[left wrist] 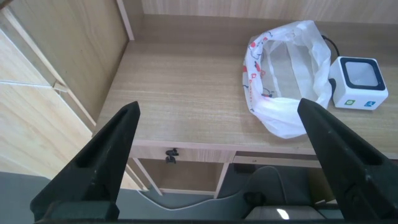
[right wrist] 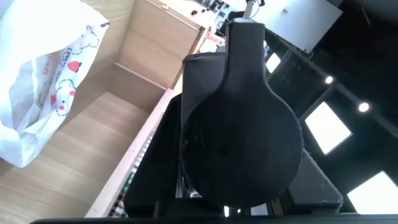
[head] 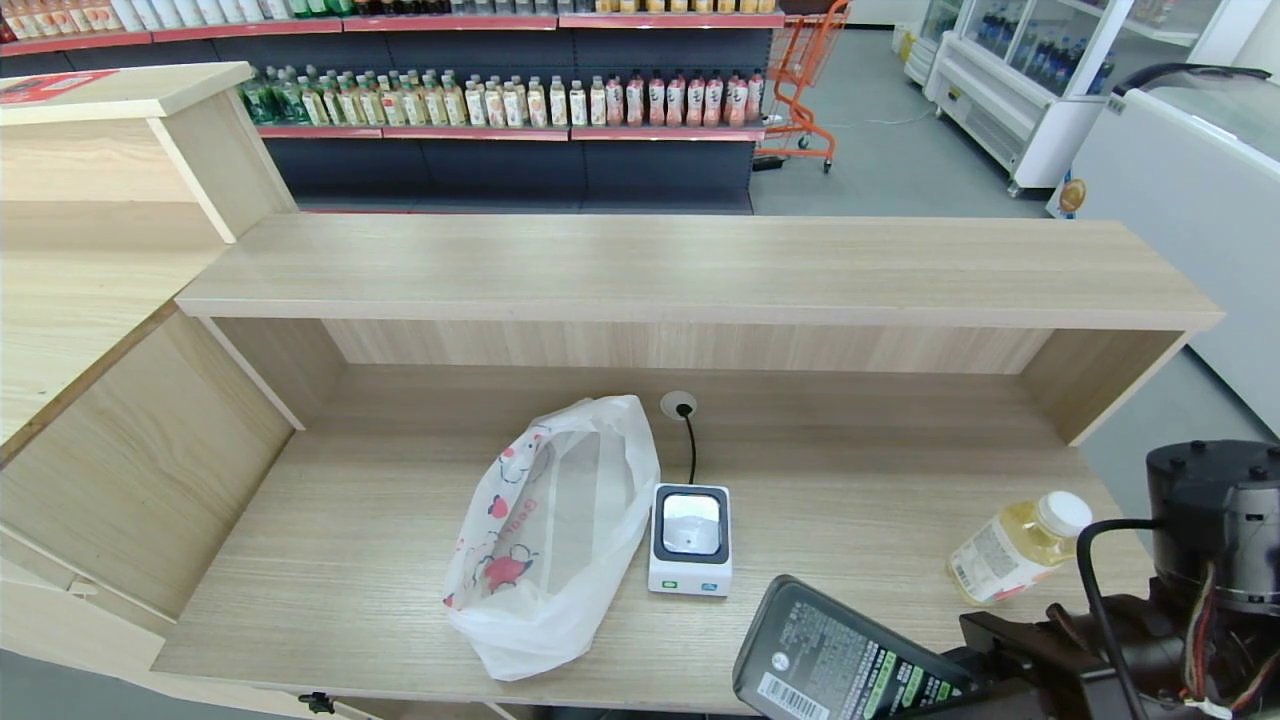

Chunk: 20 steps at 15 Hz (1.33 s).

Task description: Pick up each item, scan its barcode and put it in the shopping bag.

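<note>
Wooden counter [head: 860,480] has the white shopping bag [head: 550,530] slumped open near the front edge, with the scanner [head: 690,540] just beside it on the right. The right gripper [head: 970,665] is clamped on a black pouch [head: 830,655], held tilted over the counter's front edge near the scanner, barcode facing up. A yellow bottle [head: 1015,550] stands upright at the far right. The left gripper [left wrist: 217,106] is spread wide with nothing in it, off the counter's front.

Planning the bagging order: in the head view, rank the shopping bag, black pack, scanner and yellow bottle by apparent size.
1. shopping bag
2. black pack, though it is nearest the camera and cut off at the edge
3. scanner and yellow bottle, which look about alike
</note>
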Available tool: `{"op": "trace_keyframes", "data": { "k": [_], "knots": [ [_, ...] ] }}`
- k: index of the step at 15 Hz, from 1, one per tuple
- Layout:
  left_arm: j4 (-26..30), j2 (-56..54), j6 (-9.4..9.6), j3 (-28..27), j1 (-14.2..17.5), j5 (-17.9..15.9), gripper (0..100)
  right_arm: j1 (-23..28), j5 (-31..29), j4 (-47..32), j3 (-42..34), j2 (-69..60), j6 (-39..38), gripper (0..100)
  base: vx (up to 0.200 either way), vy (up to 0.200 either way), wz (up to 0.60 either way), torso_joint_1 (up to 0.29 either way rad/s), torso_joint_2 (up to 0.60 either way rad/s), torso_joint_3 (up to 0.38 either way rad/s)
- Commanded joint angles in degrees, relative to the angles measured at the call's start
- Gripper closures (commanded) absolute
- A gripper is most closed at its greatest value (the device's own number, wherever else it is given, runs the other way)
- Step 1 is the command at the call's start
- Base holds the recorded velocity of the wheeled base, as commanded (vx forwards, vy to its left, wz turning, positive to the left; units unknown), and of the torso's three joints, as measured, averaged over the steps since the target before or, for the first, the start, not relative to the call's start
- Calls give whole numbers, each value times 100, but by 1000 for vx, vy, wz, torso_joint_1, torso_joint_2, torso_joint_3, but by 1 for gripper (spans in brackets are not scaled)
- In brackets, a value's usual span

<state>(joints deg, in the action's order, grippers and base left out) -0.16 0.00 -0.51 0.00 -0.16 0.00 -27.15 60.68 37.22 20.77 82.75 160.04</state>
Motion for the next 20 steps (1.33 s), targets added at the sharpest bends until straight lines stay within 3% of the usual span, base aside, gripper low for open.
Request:
{"op": "trace_keyframes", "data": {
  "k": [1, 11, 12, 14, 16, 18, 20],
  "knots": [
    [-2, 9, -2, 0, -2, 0, 0, -1, 5, 5, 6, 13, 1, 100, 0, 0, 0, 0, 0, 0],
    [7, 9, -2, 0, -2, 0, 0, 17, -4, -4, -21, 22, -17, 100, 0, 0, 0, 0, 0, 0],
    [-2, 9, -2, 0, -2, 0, 0, 61, -13, -57, -38, -48, -359, 100, 0, 0, 0, 0, 0, 0],
    [-2, 9, -2, 0, -2, 0, 0, 737, -30, -57, -47, -374, -2609, 100, 0, 0, 0, 0, 0, 0],
    [-2, 9, -2, 0, -2, 0, 0, 1669, -610, 14, -29, -971, -5316, 100, 0, 0, 0, 0, 0, 0],
    [-2, 9, -2, 0, 7, 0, 0, 2478, -716, -215, -38, -1226, -7804, 100, 0, 0, 0, 0, 0, 0],
    [-2, 9, -2, 0, -2, 0, 0, 2609, -1155, -224, 146, -1296, -10089, 100, 0, 0, 0, 0, 0, 0]
  ]
}}
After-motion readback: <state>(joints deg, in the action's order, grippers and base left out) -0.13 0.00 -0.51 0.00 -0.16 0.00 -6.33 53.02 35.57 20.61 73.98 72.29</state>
